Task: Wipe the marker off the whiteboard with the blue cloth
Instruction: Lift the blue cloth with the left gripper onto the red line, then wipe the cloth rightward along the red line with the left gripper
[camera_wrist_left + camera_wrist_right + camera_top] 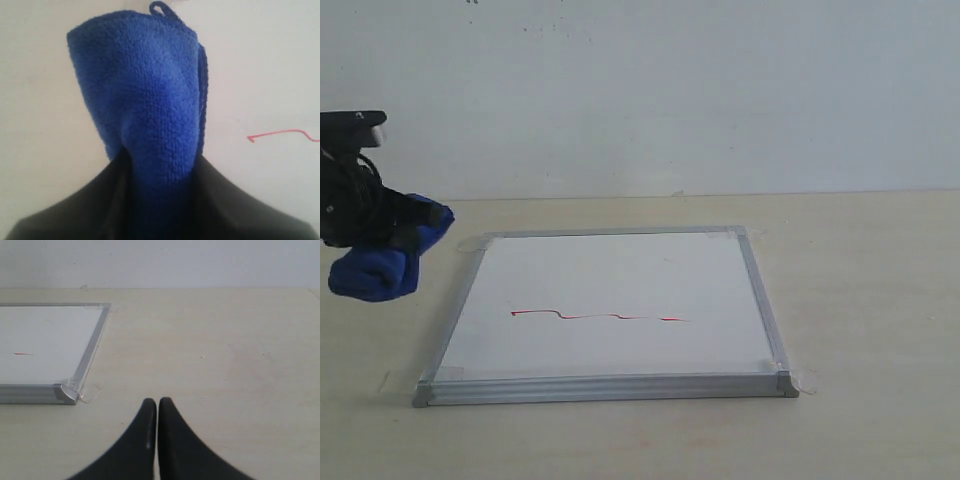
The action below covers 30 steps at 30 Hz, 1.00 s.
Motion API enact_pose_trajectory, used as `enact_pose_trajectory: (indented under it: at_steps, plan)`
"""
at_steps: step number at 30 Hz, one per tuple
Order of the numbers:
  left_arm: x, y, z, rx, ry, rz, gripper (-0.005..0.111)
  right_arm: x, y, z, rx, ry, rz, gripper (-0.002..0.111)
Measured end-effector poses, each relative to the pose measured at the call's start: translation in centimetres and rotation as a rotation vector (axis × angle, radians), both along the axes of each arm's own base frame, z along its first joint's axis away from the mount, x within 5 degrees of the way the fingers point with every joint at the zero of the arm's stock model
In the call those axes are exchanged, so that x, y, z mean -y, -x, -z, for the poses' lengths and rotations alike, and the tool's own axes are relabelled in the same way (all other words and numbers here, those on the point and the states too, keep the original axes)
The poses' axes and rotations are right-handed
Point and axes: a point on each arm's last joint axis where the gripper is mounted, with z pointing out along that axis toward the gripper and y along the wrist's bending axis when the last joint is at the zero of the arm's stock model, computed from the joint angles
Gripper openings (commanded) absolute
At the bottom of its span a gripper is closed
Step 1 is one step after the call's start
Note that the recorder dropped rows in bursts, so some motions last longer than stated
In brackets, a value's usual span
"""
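Pale beige bench (860,300), pretty plain. The silver-framed whiteboard (610,270) lies flat on it, corners stuck down with bits of clear tape (807,380).

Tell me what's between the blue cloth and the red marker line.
In the exterior view, the whiteboard's left frame rail and bare white surface separate the blue cloth from the marker.

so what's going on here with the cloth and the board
The left tool is shut on the blue cloth, holding it by the whiteboard's left edge. The red marker line on the board is unwiped. The right tool is shut and empty, over the table beside the board.
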Motion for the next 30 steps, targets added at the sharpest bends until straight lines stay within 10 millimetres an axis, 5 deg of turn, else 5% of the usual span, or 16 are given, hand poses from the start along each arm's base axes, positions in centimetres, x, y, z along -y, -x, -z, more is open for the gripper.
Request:
enact_pose_trajectory:
  at_steps: [4,13,23,30]
  plan:
    - [2.4,1.1,1.9,0.059,-0.004,0.042,0.004,0.0,0.0,0.0,0.000,0.000,0.000,0.001]
    - [6.9,0.3,4.4,0.112,-0.011,0.156,0.004,0.0,0.0,0.0,0.000,0.000,0.000,0.001]
    - [7.3,-0.7,9.4,0.057,-0.022,0.155,0.004,0.0,0.0,0.0,0.000,0.000,0.000,0.001]
    - [7.5,-2.1,10.2,0.062,-0.016,0.145,0.004,0.0,0.0,0.0,0.000,0.000,0.000,0.001]
